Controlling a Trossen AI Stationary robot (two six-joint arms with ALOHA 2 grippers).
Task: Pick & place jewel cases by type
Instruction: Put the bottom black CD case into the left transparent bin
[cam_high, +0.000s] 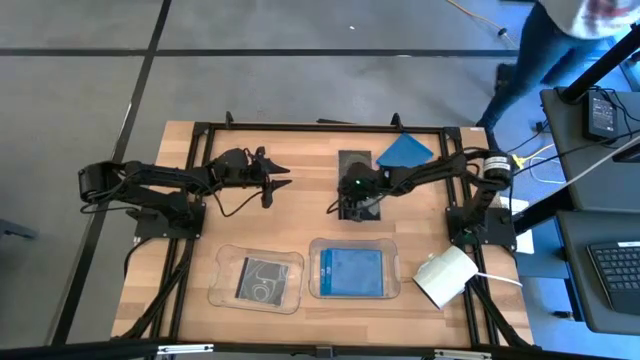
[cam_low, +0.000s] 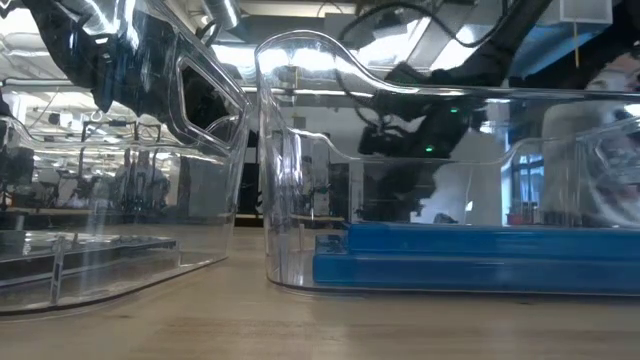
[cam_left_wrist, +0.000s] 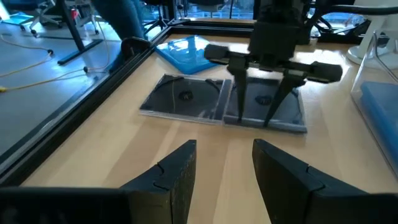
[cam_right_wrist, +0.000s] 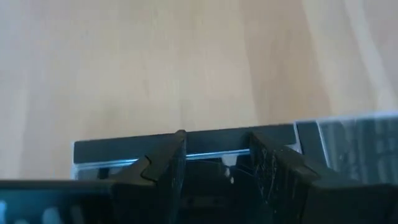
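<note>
Right gripper (cam_left_wrist: 268, 118) is straddling a black case (cam_left_wrist: 266, 106), fingers parted, not clamped; another black case (cam_left_wrist: 183, 98) is lying beside it, a blue case (cam_left_wrist: 183, 53) beyond. Left gripper (cam_left_wrist: 224, 168) is hovering nearby, released.

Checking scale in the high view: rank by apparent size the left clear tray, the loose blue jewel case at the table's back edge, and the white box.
1. Left clear tray, largest.
2. White box.
3. Blue jewel case, smallest.
</note>
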